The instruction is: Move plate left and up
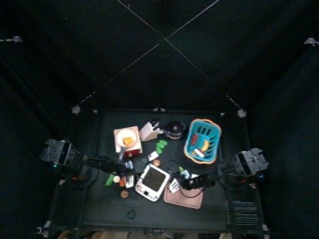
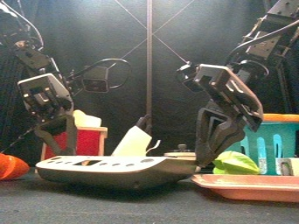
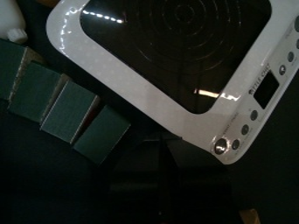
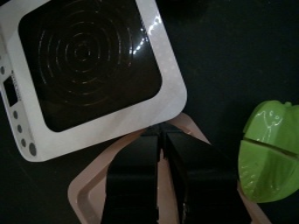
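Pink and shallow, the flat plastic plate (image 2: 251, 185) is lying on the black table (image 1: 112, 210) toward its front right, just beside the white square appliance with a black ringed top (image 2: 105, 168), which is sitting to its left in the front view. The right gripper (image 2: 212, 157) is hanging straight over the plate's left end, its tips reaching down close to the rim. In the right wrist view the pink surface is showing on both sides of them, but whether the gripper is pinching the rim or standing loose I cannot tell. A glossy green leaf-shaped piece (image 2: 237, 163) is resting on the table beside the plate, next to that gripper. The left gripper (image 2: 56, 144) is down at the appliance's left edge with its jaws partly shut, apparently gripping it. A turquoise slatted basket (image 2: 281, 140) is standing behind the plate.
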`<action>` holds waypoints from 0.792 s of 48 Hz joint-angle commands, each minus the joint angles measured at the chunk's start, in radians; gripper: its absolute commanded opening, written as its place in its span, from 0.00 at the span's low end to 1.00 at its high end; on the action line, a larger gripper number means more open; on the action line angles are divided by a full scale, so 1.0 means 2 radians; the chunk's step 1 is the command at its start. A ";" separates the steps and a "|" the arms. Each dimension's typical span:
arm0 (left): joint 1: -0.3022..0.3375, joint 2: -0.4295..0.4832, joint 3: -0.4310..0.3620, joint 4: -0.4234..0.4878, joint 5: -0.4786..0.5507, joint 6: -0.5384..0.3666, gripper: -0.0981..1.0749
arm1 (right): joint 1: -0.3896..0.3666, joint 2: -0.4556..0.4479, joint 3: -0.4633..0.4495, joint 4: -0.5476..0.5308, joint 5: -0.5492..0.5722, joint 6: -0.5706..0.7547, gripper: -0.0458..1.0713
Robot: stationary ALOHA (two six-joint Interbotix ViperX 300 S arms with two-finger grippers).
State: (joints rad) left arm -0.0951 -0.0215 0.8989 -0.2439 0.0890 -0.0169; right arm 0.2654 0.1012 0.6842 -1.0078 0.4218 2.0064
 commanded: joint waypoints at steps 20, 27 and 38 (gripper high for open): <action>-0.025 -0.017 -0.016 -0.001 -0.003 0.000 0.41 | -0.056 -0.017 -0.008 -0.041 0.003 0.000 0.45; -0.025 -0.025 -0.015 -0.001 -0.003 0.000 0.41 | -0.056 -0.019 -0.007 -0.041 0.003 0.000 0.45; -0.021 -0.063 -0.008 -0.001 0.020 -0.002 0.41 | -0.052 -0.044 0.004 -0.041 0.005 -0.001 0.45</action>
State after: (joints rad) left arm -0.1457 -0.0951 0.8897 -0.2439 0.1227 -0.0184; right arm 0.1626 0.0782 0.6934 -1.0845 0.4310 2.0064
